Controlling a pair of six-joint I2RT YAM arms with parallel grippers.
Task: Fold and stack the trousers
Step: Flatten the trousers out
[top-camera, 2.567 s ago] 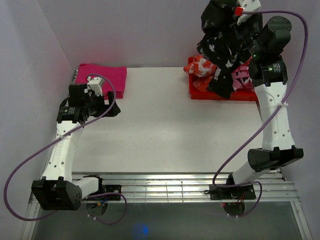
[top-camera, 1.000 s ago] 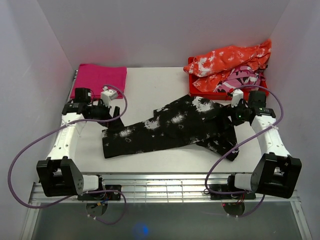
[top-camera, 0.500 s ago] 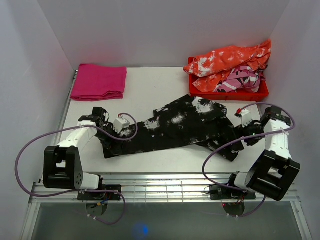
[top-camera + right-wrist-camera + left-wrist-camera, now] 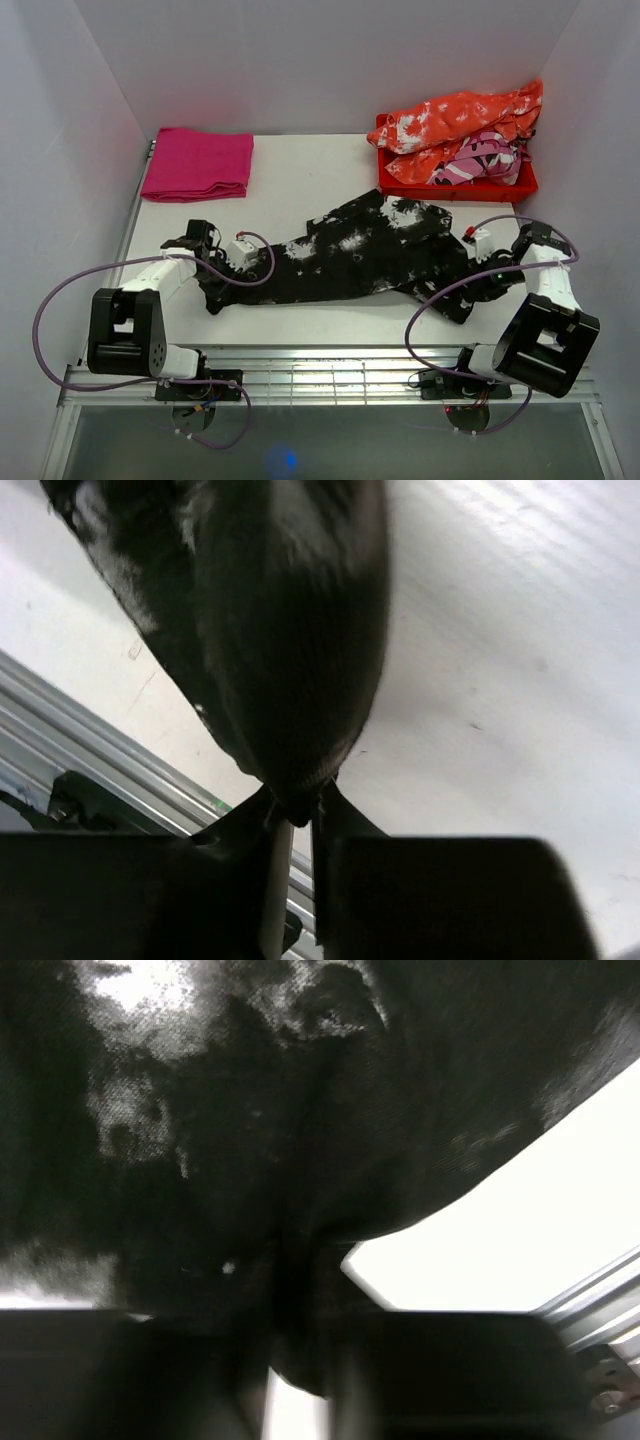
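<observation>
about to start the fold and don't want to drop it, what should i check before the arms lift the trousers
1. right gripper pinching the trousers: ok, an edge is clamped.
2. left gripper pinching them: ok, cloth sits in its grip, though the view is blurred.
3. trousers lying smooth on the table: not ok, bunched near the right end.
4. clear of the pink folded cloth: ok, apart.
5. left arm's cable off the trousers: not ok, it loops over them.
</observation>
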